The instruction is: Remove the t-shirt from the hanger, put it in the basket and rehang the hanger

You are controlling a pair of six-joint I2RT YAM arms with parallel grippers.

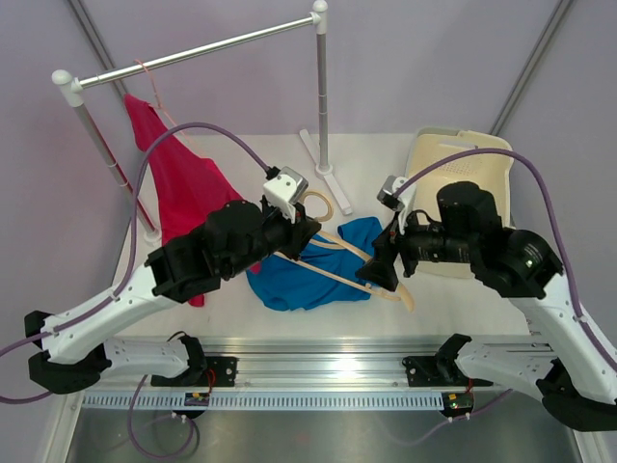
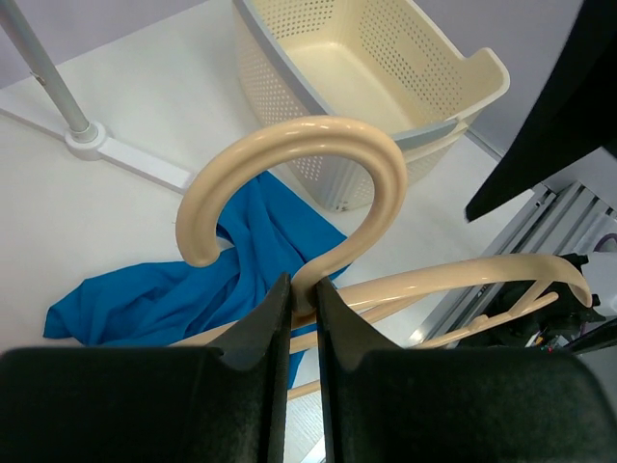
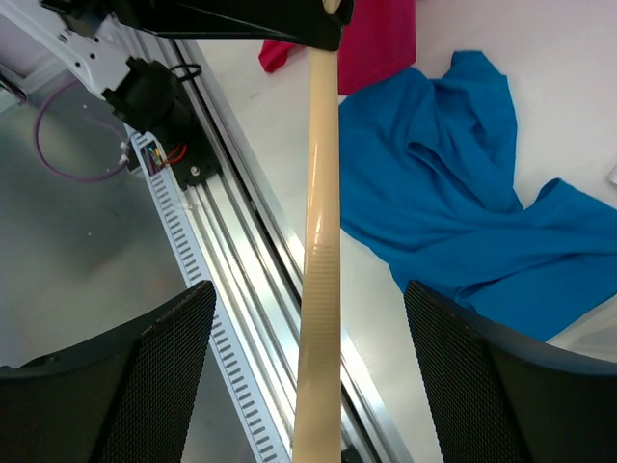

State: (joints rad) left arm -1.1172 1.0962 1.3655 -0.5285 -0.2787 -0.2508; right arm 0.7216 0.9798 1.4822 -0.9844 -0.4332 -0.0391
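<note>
The blue t-shirt [image 1: 299, 286] lies crumpled on the white counter [image 1: 251, 174] at mid-counter, and the wooden hanger [image 1: 337, 273] slants across its top; I cannot tell whether any cloth is still caught on an arm. The left tool [image 2: 304, 289], coming in from 9 o'clock, is clamped tight on the neck just under the hanger's hook, while the right tool [image 3: 313, 289], at 3 o'clock, stands wide apart with a finger on either side of one hanger arm, touching neither. A red garment [image 1: 183, 188] hangs from the rail [image 1: 193, 51] at 10 o'clock, and a cream basket [image 1: 429, 159] sits at 2 o'clock.
</note>
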